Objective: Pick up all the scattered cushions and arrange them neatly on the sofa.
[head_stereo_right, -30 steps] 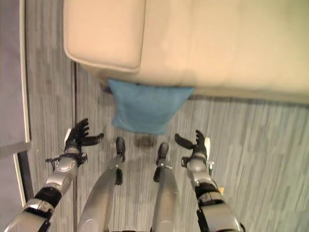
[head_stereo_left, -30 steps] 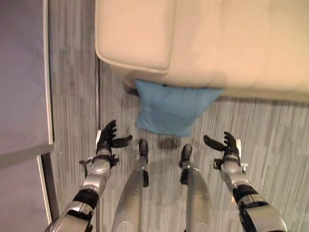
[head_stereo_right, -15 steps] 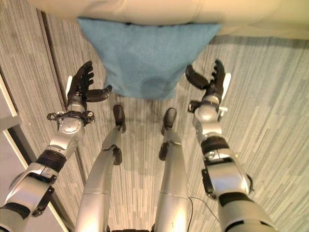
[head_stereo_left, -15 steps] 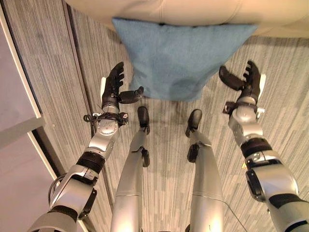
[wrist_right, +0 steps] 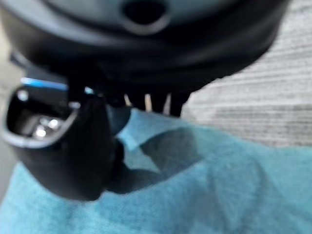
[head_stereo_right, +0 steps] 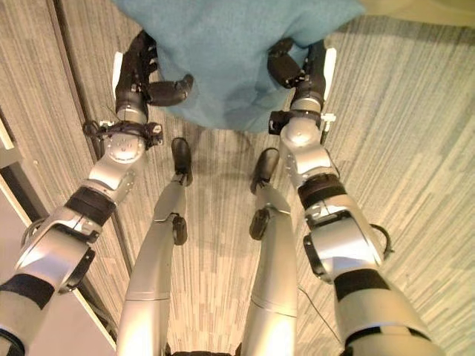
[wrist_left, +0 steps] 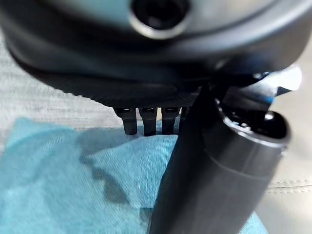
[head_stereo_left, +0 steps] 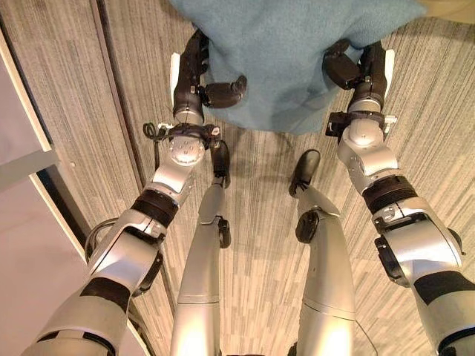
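Teal cushion stands tilted on the floor at my twelve o'clock; I bracket it with left hand and right hand, both spread, no grip yet, lift pending.

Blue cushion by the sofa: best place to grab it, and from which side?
Take the blue cushion by its two opposite side edges, one hand per side. It leans broad and tilted against the sofa, soft enough to pinch, too wide for one hand. The left hand and right hand already flank it, thumbs over the cloth, fingers open. Probably close both inward and lift.
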Available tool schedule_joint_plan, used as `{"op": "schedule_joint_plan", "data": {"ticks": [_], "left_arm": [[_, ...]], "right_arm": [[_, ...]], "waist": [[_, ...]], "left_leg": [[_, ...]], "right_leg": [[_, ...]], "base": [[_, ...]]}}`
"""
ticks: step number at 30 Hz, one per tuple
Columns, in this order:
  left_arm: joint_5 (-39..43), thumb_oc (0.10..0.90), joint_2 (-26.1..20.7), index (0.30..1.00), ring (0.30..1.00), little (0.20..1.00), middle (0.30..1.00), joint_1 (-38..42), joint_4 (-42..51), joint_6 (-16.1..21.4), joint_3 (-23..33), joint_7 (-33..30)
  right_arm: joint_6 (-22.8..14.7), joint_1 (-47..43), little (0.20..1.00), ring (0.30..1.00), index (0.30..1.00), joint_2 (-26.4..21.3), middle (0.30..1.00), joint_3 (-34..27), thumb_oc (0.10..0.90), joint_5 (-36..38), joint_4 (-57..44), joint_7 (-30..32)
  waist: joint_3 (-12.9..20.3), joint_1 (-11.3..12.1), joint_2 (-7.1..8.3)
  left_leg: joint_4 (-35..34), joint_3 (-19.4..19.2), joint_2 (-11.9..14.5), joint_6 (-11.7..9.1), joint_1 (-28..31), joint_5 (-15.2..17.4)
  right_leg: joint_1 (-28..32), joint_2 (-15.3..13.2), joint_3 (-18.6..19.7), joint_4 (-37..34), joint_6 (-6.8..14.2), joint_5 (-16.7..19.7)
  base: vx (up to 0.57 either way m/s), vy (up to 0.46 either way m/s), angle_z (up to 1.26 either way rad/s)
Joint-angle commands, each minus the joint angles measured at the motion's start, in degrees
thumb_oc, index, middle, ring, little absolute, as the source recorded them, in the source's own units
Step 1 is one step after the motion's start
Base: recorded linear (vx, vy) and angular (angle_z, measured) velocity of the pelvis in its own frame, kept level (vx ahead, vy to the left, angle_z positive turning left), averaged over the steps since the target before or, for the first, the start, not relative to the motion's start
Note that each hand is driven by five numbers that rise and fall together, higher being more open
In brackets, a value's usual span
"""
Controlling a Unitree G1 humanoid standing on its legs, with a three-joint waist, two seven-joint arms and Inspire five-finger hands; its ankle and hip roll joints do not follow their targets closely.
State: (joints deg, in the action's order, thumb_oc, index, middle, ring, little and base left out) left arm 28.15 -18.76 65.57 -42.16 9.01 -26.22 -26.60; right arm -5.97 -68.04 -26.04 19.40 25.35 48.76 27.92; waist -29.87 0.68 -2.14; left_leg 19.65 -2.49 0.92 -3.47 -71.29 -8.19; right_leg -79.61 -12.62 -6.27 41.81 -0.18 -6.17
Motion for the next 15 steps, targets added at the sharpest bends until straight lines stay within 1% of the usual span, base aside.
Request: {"op": "schedule_joint_plan", "data": {"ticks": [1,2,4,7,9,10,12,13,14,15], "left_arm": [[0.24,0.431,5.17,0.347,0.347,0.347,0.347,-1.46,3.99,5.33,-0.68,1.28],[1.13,0.400,7.05,0.300,0.300,0.300,0.300,-0.58,5.74,6.22,-0.70,0.75],[2.33,0.400,8.49,0.300,0.300,0.300,0.300,-0.67,9.07,7.60,0.27,0.20],[0.69,0.400,7.70,0.300,0.300,0.300,0.300,-2.75,12.19,7.57,1.69,0.22],[-0.44,0.400,7.86,0.300,0.300,0.300,0.300,-5.61,14.36,7.29,2.98,0.76],[-1.04,0.400,8.18,0.300,0.300,0.300,0.300,-7.78,16.07,7.28,3.83,1.16],[-2.14,0.400,8.21,0.300,0.300,0.300,0.300,-14.79,22.00,6.95,5.26,2.87],[-4.04,0.400,7.18,0.300,0.300,0.300,0.300,-20.58,27.81,6.91,5.21,4.37],[-4.45,0.400,6.74,0.300,0.300,0.300,0.300,-22.52,29.28,7.03,5.10,4.67],[-4.86,0.400,6.35,0.300,0.300,0.300,0.300,-26.58,32.43,6.99,4.67,5.99]], "right_arm": [[-7.91,0.07,0.300,0.300,0.300,6.70,0.300,4.90,0.400,0.04,-6.40,-2.48],[-9.10,0.16,0.300,0.300,0.300,7.42,0.300,4.23,0.400,0.81,-7.63,-2.41],[-11.37,1.54,0.300,0.300,0.300,8.21,0.300,2.78,0.400,1.27,-11.04,-2.41],[-12.61,5.12,0.300,0.300,0.300,8.47,0.300,0.95,0.400,0.21,-14.66,-2.71],[-13.12,8.99,0.300,0.300,0.300,9.26,0.300,-0.52,0.400,-0.84,-17.63,-3.37],[-13.25,11.55,0.300,0.300,0.300,9.52,0.300,-1.63,0.400,-2.19,-19.84,-3.68],[-13.56,19.61,0.300,0.300,0.300,9.90,0.300,-3.19,0.400,-5.10,-26.61,-4.97],[-14.15,27.15,0.300,0.300,0.300,9.77,0.300,-5.03,0.400,-6.40,-32.98,-6.12],[-14.44,29.69,0.300,0.300,0.300,9.89,0.300,-5.65,0.400,-6.36,-34.85,-6.70],[-14.44,34.94,0.300,0.300,0.300,9.73,0.300,-6.31,0.400,-6.83,-38.71,-7.72]], "waist": [[8.21,-0.72,-0.42],[8.50,-0.96,-0.26],[9.37,-1.38,-0.11],[10.49,-1.59,-0.41],[11.54,-1.55,-0.65],[11.73,-1.68,-0.78],[12.05,-2.04,-0.98],[11.26,-2.38,-1.06],[11.34,-2.50,-0.93],[11.60,-2.77,-0.58]], "left_leg": [[7.49,3.51,-1.91,2.97,-3.01,10.91],[7.62,3.68,-1.95,2.98,-3.51,10.98],[8.12,3.65,-1.91,3.02,-4.27,11.17],[7.65,3.44,-1.75,2.92,-3.49,11.13],[5.41,3.19,-1.90,2.69,-0.68,10.74],[4.19,3.12,-2.07,2.56,1.53,10.56],[0.94,3.37,-2.28,1.81,8.66,10.12],[-1.74,3.57,-2.15,1.44,14.54,7.89],[-2.86,3.62,-2.17,1.20,16.96,7.66],[-4.94,4.00,-2.15,0.62,22.42,7.43]], "right_leg": [[2.73,0.42,1.66,-5.10,7.31,0.50],[2.04,0.53,1.73,-4.82,7.41,0.54],[1.17,0.97,2.04,-4.50,7.53,0.76],[1.92,1.27,2.11,-5.06,7.64,0.87],[4.44,1.63,1.87,-6.29,7.64,0.83],[6.38,1.68,1.67,-7.13,7.69,1.03],[13.56,1.67,0.58,-10.17,7.68,1.42],[19.60,1.32,-0.92,-13.21,7.13,3.60],[22.07,1.36,-1.37,-14.53,7.09,3.83],[27.86,1.52,-2.43,-17.61,7.00,4.08]], "base": [[0.00,0.000,0.00],[0.00,0.000,0.00],[0.00,0.000,0.00],[0.00,0.004,-0.01],[-0.01,-0.011,-0.05],[0.00,0.000,0.00],[-0.05,-0.044,0.00],[-0.11,-0.075,-0.01],[-0.13,-0.100,-0.03],[-0.03,-0.098,-0.04]]}}
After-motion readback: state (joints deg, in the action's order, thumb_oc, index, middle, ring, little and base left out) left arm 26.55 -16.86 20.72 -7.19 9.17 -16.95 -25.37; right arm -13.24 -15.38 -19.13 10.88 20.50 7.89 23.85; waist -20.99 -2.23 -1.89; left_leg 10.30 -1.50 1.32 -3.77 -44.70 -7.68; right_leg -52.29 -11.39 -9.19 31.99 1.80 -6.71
